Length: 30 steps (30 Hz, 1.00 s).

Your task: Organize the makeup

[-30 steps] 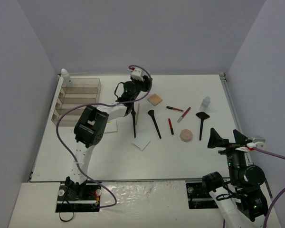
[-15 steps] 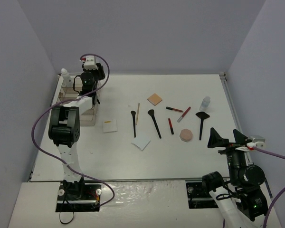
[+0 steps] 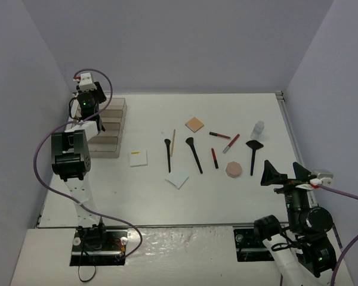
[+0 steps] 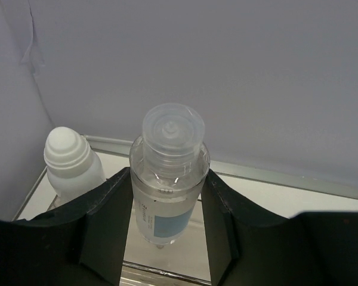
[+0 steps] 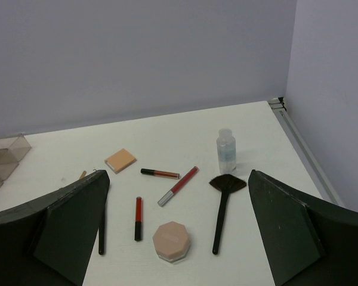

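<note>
Clear plastic bottle with blue label [image 4: 169, 179] sat pinched upright in left gripper [image 4: 167, 202], at back corner of smoky tiered organizer tray [image 3: 110, 128], just beside white roll-on bottle [image 4: 71, 161]. Risk: off-line lowering could topple that neighbour. Right gripper [image 5: 178, 196] spread.

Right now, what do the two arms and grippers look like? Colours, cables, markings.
Both arms have white links, bulky black joint housings and a looping purple cable. The left arm shows a green light near its wrist, with a white camera block on top. The left gripper and right gripper have wide, matte black, wedge-shaped fingers. No markings are visible.
</note>
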Each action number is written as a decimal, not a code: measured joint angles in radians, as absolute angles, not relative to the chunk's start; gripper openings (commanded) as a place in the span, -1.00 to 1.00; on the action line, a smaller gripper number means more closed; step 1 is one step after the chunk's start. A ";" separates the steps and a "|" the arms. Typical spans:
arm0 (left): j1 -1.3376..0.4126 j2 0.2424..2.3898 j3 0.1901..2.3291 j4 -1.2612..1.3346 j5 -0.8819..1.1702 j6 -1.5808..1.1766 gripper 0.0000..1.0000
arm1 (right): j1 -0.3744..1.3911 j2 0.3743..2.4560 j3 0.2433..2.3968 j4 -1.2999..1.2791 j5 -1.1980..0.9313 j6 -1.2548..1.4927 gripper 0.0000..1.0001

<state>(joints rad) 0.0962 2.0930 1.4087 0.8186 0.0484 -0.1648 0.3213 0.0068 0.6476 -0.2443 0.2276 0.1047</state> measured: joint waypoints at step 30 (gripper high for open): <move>0.113 2.287 1.489 0.846 0.043 -0.190 -0.96 | 0.301 0.016 0.647 -0.244 0.183 0.104 1.00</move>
